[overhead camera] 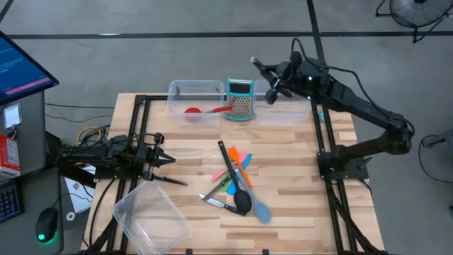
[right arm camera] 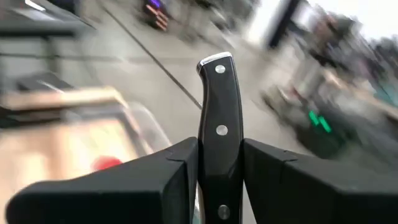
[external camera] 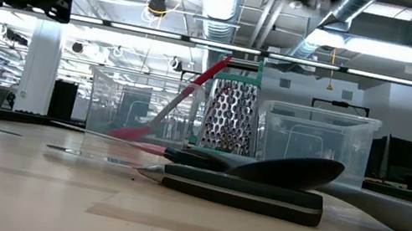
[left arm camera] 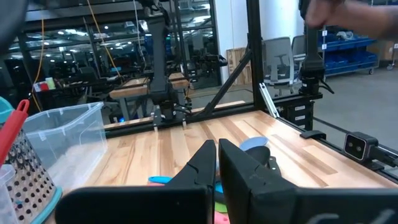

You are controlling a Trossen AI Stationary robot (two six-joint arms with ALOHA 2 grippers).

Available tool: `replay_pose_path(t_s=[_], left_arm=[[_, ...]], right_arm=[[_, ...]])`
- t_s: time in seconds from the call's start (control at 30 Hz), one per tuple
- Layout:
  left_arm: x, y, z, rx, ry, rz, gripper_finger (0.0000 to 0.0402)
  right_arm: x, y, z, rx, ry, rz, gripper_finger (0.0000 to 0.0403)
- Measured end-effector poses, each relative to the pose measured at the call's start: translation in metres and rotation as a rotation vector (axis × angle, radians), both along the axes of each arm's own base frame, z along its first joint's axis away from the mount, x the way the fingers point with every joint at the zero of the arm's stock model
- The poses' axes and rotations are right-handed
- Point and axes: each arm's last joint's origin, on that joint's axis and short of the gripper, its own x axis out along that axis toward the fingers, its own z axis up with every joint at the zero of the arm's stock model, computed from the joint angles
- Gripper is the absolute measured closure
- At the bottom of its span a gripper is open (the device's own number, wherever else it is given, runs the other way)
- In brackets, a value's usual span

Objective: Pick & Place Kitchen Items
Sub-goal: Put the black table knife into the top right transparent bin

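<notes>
My right gripper (overhead camera: 272, 79) is shut on a black-handled knife (right arm camera: 219, 106), above the far edge of the table near the right clear tub (overhead camera: 287, 110). The knife's blade is hidden. A red spoon (overhead camera: 205, 110) leans in the left clear tub (overhead camera: 195, 95), its bowl on the tub's floor. Knives, a black spoon (overhead camera: 241, 198), a grey-blue spoon (overhead camera: 260, 210) and coloured spatulas (overhead camera: 237, 164) lie in a heap at the table's middle. My left gripper (overhead camera: 168, 160) is shut and empty at the table's left, pointing toward the heap. My right gripper pinches the knife's black riveted handle (right arm camera: 220, 134) between its two fingers, on its narrow edges, about midway along it. The handle runs along the fingers, and its steel-capped free end (right arm camera: 214, 63) sticks out past the fingertips. The knife is lifted clear of the table.
A teal-framed metal grater (overhead camera: 240, 99) stands between the two far tubs. Another clear tub (overhead camera: 150, 218) lies at the near left corner. Black frame posts (overhead camera: 322, 134) run along both sides of the table.
</notes>
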Motion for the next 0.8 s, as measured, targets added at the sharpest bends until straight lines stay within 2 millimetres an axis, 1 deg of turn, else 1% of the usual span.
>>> replay_pose_path(t_s=[0.07, 0.13, 0.2, 0.3, 0.43, 0.53, 0.67, 0.8], left_arm=[[0.0, 0.0, 0.0, 0.0, 0.0, 0.004, 0.0399], [0.0, 0.0, 0.0, 0.0, -0.001, 0.003, 0.0399], [0.0, 0.0, 0.0, 0.0, -0.004, 0.003, 0.0399], [0.0, 0.0, 0.001, 0.0, -0.006, 0.003, 0.0399], [0.0, 0.0, 0.001, 0.0, -0.007, 0.003, 0.0399], [0.0, 0.0, 0.001, 0.0, -0.007, 0.003, 0.0399], [0.0, 0.0, 0.001, 0.0, -0.007, 0.003, 0.0399], [0.0, 0.0, 0.001, 0.0, -0.007, 0.003, 0.0399]], right_arm=[[-0.008, -0.017, -0.028, 0.057, 0.047, -0.078, 0.032], [-0.014, -0.033, -0.052, 0.099, 0.079, -0.123, 0.032], [-0.014, -0.045, -0.071, 0.123, 0.093, -0.143, 0.032], [-0.014, -0.062, -0.102, 0.167, 0.158, -0.163, 0.032], [-0.016, -0.076, -0.125, 0.2, 0.228, -0.172, 0.032], [-0.018, -0.08, -0.144, 0.251, 0.277, -0.161, 0.032], [-0.018, -0.085, -0.153, 0.273, 0.307, -0.164, 0.032], [-0.013, -0.092, -0.175, 0.344, 0.377, -0.147, 0.032]])
